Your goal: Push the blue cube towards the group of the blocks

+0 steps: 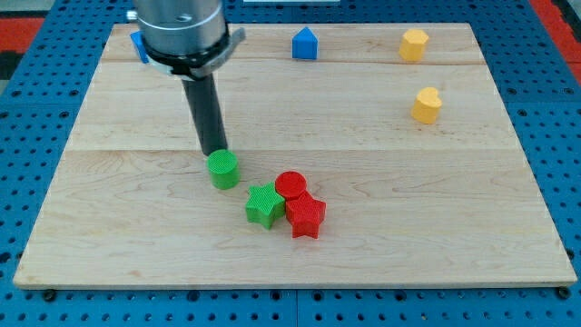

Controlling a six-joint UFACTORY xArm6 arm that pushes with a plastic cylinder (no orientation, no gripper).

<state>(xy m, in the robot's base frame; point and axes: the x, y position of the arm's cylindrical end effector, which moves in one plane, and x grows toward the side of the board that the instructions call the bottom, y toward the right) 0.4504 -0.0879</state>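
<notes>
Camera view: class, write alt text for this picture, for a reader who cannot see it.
My tip rests just above a green cylinder on a wooden board; a green star, red cylinder and red star cluster to its right. Along the top sit a partly hidden blue block, a blue house-shaped block and two yellow blocks.

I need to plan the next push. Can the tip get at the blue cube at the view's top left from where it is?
Probably yes. My tip sits just above the green cylinder; the board between it and the blue cube, partly hidden behind the arm, holds no blocks.
</notes>
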